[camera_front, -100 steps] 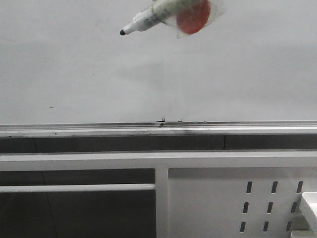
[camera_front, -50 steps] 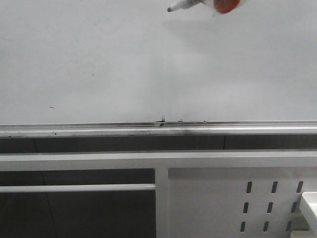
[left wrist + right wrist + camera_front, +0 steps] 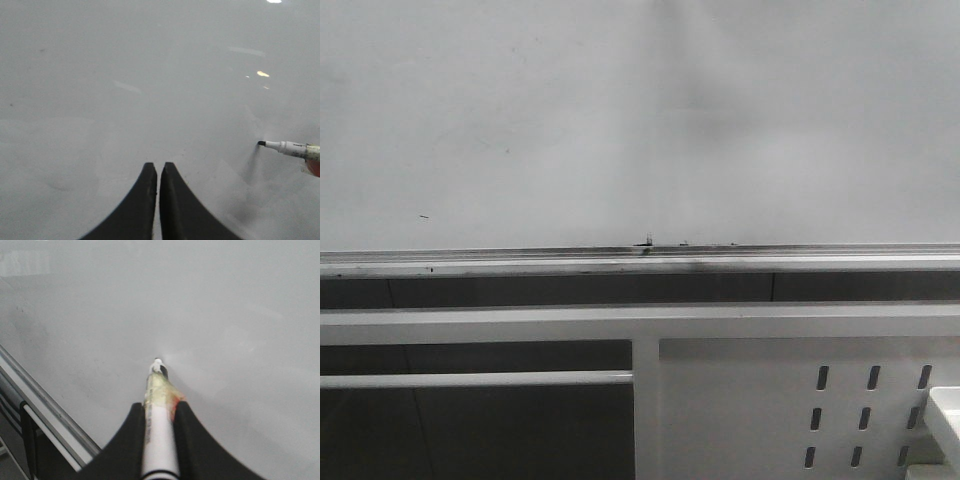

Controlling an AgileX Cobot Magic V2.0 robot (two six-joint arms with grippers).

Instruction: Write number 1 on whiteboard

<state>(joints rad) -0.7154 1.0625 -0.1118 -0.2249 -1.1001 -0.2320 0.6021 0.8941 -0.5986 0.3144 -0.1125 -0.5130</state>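
Right wrist view: right end effector clamps a pen, tip at the blank whiteboard. Left end effector pinched closed, empty. Excess pressure risks a wobbly stroke.

— What do you see beneath the silver rail?

— I see a dark gap just under it, then a white metal frame. Lower right of that sits a white panel with slot holes; lower left, a thin white crossbar over dark space.
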